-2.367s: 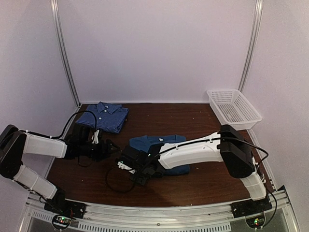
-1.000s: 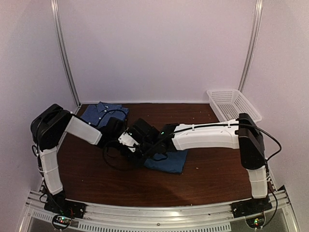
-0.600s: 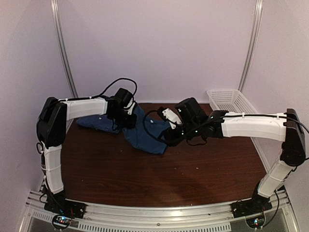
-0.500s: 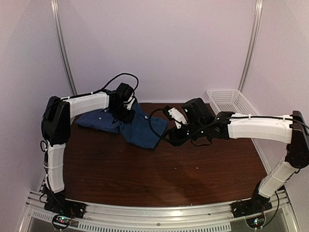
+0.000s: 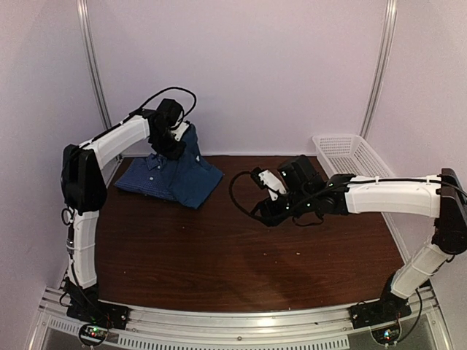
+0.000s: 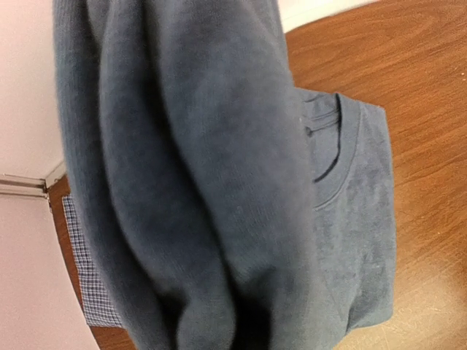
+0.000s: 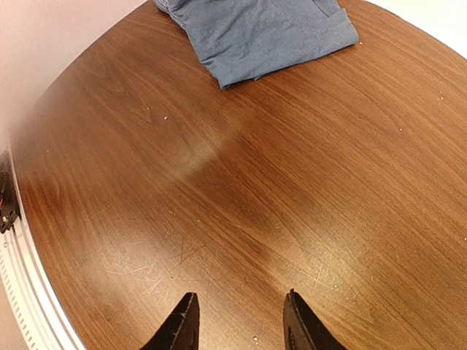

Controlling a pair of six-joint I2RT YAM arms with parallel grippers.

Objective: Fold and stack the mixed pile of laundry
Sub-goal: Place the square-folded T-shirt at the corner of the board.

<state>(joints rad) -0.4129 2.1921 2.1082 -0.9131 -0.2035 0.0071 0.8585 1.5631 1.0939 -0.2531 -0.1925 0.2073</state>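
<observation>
The plain teal-blue t-shirt (image 5: 195, 175) hangs from my raised left gripper (image 5: 177, 142), which is shut on its upper edge. Its lower part rests on the folded blue-and-white checked shirt (image 5: 144, 179) at the table's back left. In the left wrist view the t-shirt (image 6: 219, 182) fills the middle of the frame and hides the fingers; a strip of checked shirt (image 6: 84, 281) shows beneath it. My right gripper (image 5: 264, 213) hovers open over bare wood mid-table, right of the garments. In the right wrist view the right gripper (image 7: 241, 328) holds nothing and the t-shirt (image 7: 255, 29) lies far ahead.
A white lattice basket (image 5: 354, 162) stands at the back right corner. The brown wooden table (image 5: 241, 262) stretches in front of both garments. White walls and metal posts close the back and sides.
My left gripper has lifted the t-shirt up and to the left, over the checked shirt. My right gripper has let go of the cloth and drawn back to the right.
</observation>
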